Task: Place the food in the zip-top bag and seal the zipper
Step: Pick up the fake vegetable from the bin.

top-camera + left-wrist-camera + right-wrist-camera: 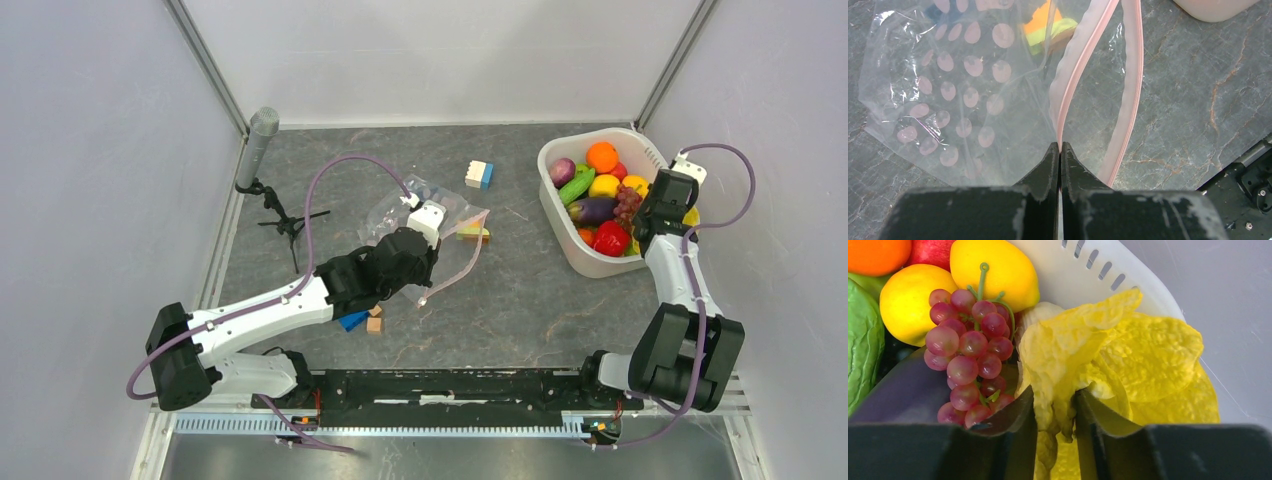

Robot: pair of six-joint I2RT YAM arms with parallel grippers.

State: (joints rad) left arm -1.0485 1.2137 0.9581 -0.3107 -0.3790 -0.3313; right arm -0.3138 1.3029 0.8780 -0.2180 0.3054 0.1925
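Pinching the zipper (1083,65), the left pincer (1061,147) holds the bag (948,100) at centre; the right pincer (1055,410) nips a leaf (1128,350) in the basket (600,266) at two o'clock. Its floppy edge may slip out.

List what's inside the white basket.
Orange, lemons, grapes, red pepper, eggplant, green vegetable, and yellow lettuce pinched by the right claw. Whatever lies beneath them, and under the claw, is hidden.
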